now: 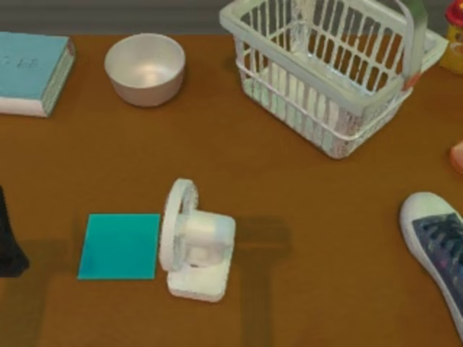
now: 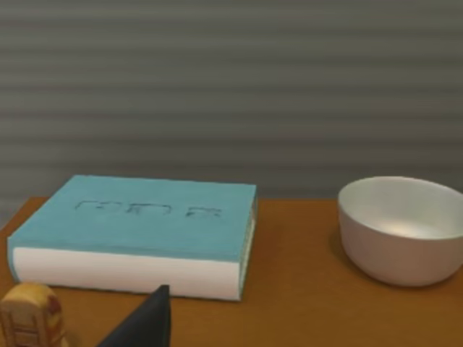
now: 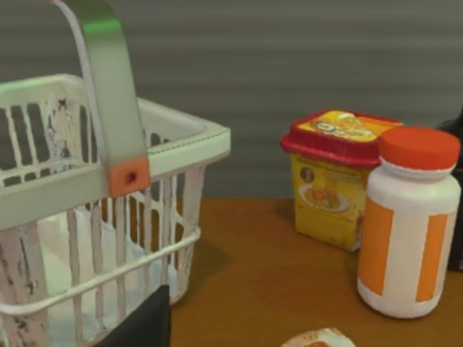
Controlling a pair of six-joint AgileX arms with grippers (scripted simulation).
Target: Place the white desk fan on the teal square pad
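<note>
My tabletop (image 1: 289, 217) is crowded along its far edge: the white wire basket (image 1: 325, 72) is the biggest thing, with the light-blue book (image 1: 32, 69) and the white bowl (image 1: 145, 69) to its left, so the near middle is left as working room. A sneaker (image 1: 438, 246) lies at the right. The white desk fan (image 1: 195, 246) stands just right of the teal square pad (image 1: 119, 246), its ring guard at the pad's edge, not yet on it. My left arm (image 1: 9, 249) waits at the left edge; whether either pincer is released or clenched, I cannot tell.
</note>
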